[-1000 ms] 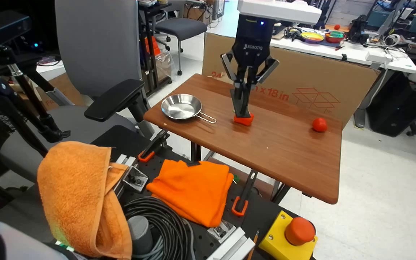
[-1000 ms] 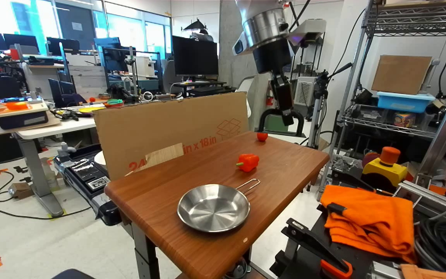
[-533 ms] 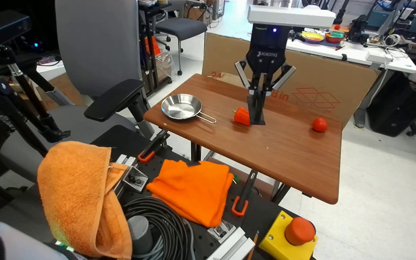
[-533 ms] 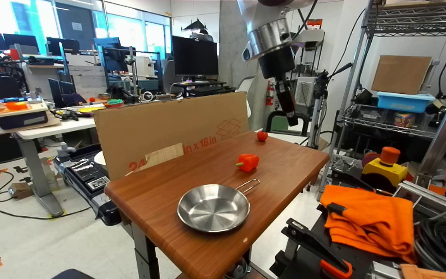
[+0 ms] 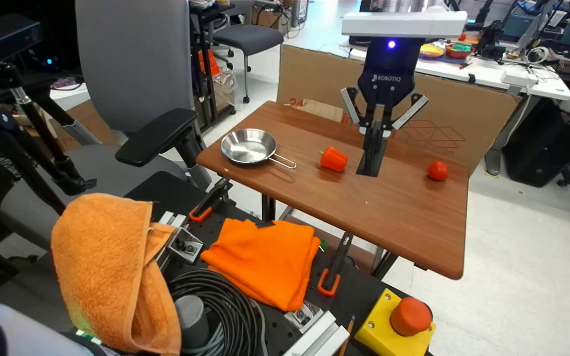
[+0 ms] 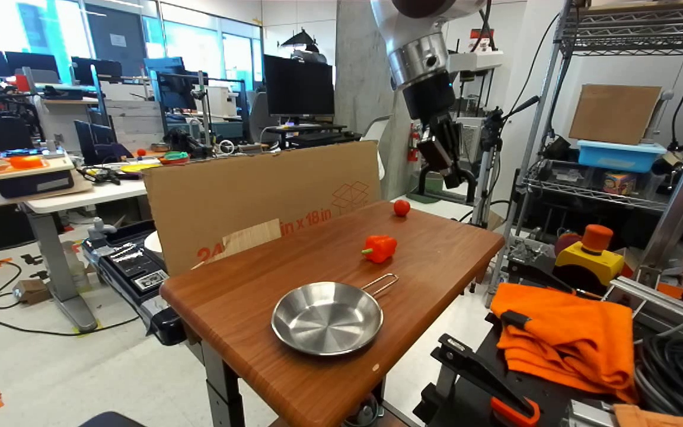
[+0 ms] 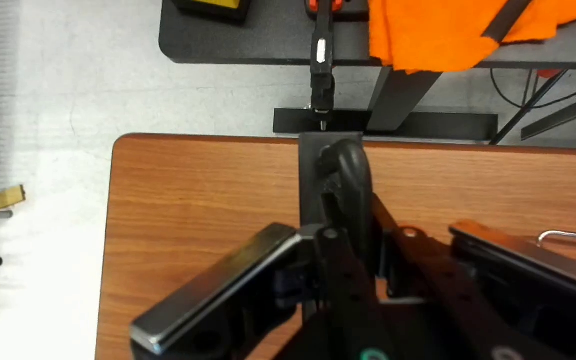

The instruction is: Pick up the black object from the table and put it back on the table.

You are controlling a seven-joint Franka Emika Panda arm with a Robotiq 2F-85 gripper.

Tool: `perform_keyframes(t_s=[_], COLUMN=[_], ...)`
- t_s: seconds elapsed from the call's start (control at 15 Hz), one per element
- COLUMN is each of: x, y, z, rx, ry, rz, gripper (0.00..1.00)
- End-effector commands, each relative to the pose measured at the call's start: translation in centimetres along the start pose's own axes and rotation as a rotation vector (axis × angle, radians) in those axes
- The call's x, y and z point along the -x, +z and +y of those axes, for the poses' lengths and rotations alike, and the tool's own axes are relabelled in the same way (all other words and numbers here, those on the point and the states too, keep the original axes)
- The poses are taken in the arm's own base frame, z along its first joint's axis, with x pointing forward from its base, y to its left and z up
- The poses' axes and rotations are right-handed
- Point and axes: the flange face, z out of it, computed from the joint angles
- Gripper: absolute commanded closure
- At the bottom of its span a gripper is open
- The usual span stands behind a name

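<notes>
Pincer (image 5: 375, 131) is together, clamped on the black object (image 5: 370, 160), held above the tabletop (image 5: 403, 217), right of centre in an exterior view. Long axis runs steep there, wider end pointing down and slightly left; wrist view, it runs up-down near centre, partly behind the pincer.
</notes>
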Motion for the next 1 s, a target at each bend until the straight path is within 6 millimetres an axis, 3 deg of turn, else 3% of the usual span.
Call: perform_keyframes(t_s=[0.0, 0.2, 0.67, 0.93], x=[-0.7, -0.7, -0.5, -0.7], y=[1.8, 2.2, -1.9, -2.5], z=[1.7, 2.9, 6.4, 7.5], rx=[-0.049, -0.105, -0.316, -0.389], ry=[0.078, 0.096, 0.136, 0.118], rz=[-0.047, -0.039, 0.130, 0.199], gripper=[0.96, 0.96, 0.96, 0.96])
